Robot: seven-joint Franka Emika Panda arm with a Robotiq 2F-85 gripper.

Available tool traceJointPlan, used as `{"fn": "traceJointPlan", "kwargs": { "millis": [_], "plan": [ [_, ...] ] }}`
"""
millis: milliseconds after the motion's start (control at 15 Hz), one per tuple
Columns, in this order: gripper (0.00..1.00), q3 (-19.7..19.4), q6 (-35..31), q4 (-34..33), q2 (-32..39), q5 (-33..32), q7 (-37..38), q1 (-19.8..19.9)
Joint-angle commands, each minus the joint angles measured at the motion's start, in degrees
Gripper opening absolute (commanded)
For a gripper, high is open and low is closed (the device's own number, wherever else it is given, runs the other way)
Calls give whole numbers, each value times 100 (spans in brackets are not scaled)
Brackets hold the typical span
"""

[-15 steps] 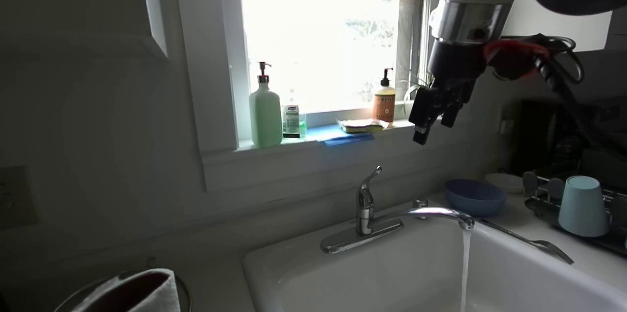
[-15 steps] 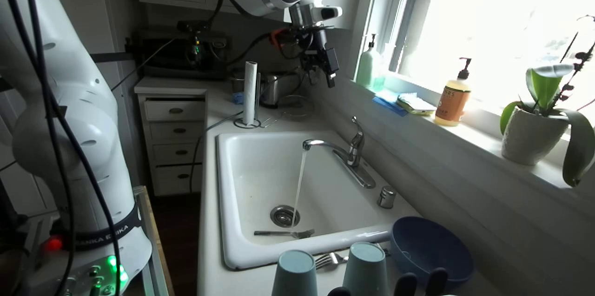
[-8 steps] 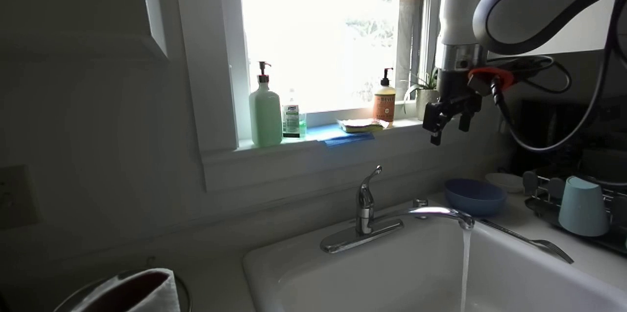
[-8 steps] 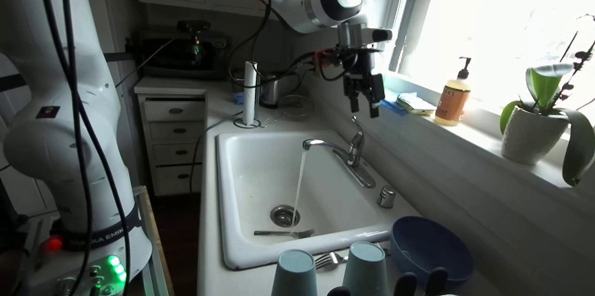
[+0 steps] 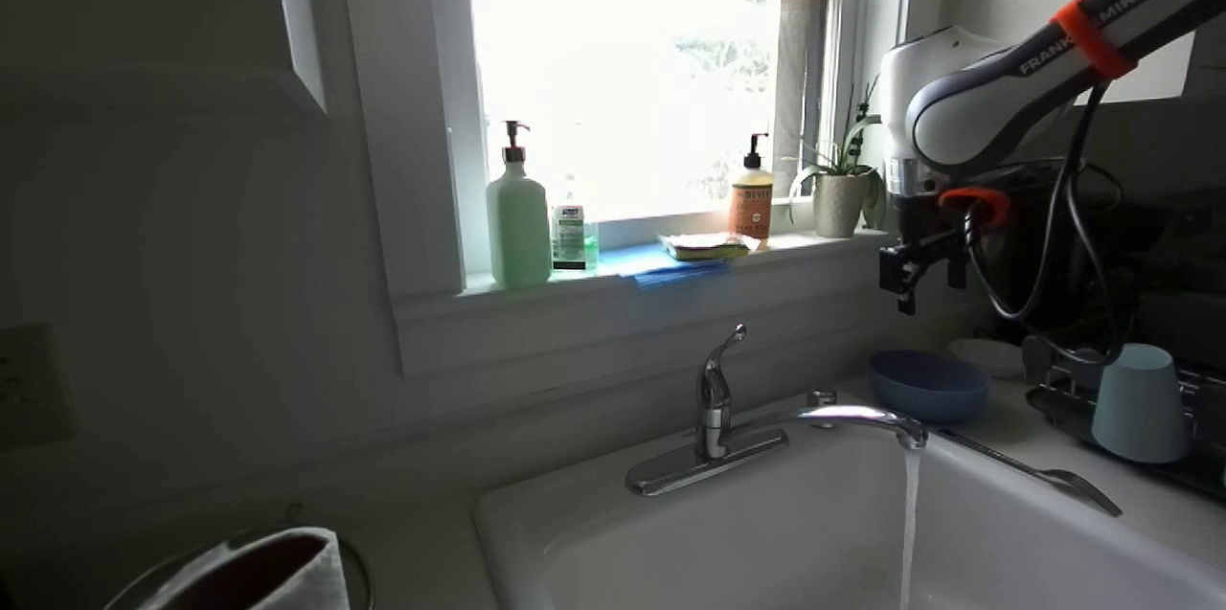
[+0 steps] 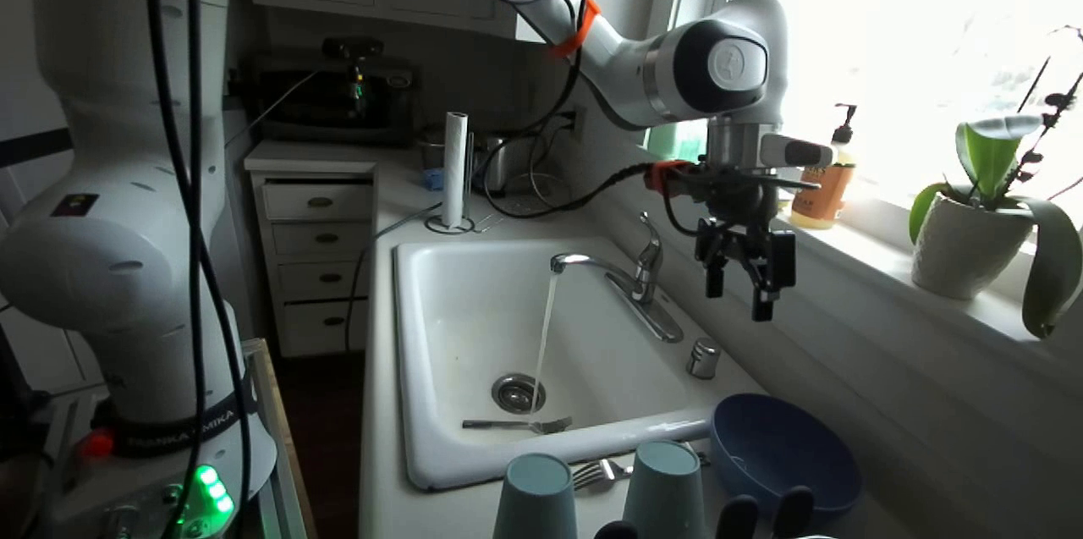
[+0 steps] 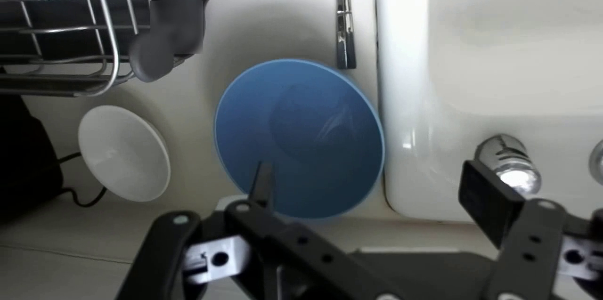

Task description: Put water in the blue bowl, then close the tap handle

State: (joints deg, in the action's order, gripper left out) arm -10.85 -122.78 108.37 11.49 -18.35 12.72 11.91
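The blue bowl [image 5: 927, 390] stands on the counter beside the sink's corner, in both exterior views [image 6: 783, 448]. In the wrist view the blue bowl [image 7: 306, 130] lies below my gripper [image 7: 372, 182], with only a faint sheen inside. My gripper is open and empty, in the air above and behind the bowl near the wall, in both exterior views [image 5: 931, 292] [image 6: 739, 299]. The tap handle [image 6: 651, 247] stands upright on the chrome faucet, also in an exterior view [image 5: 725, 350]. Water [image 6: 545, 336] runs from the spout [image 5: 867, 415] into the sink.
A chrome cap [image 6: 704, 360] stands on the sink's rim. Pale cups [image 6: 540, 484] and a dish rack [image 7: 101, 31] are near the bowl, with a white bowl [image 7: 123, 153] beside it. A fork [image 6: 516, 426] lies in the sink. The sill holds bottles and a plant [image 5: 835, 198].
My open gripper has travelled along the wall from beyond the tap, past it, toward the blue bowl, and has come lower. The bowl has not moved and the water still runs.
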Motion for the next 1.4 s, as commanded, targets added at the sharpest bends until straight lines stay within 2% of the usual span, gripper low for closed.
{"fn": "traceJointPlan", "kwargs": {
  "millis": [0, 200, 400, 600, 1000, 1333],
  "plan": [
    [100, -104, 18, -95, 109, 29, 17, -71],
    [100, -141, 125, -372, 362, 32, 144, -67],
    [100, -293, 203, -727, 777, -102, -342, 88],
    [100, -411, 166, -1079, 1228, 29, -1109, 352],
    [100, -323, 41, -1832, 2151, 583, -2288, 1031],
    [100, -220, -141, -2406, 2831, 975, -2512, 1273]
  ]
}}
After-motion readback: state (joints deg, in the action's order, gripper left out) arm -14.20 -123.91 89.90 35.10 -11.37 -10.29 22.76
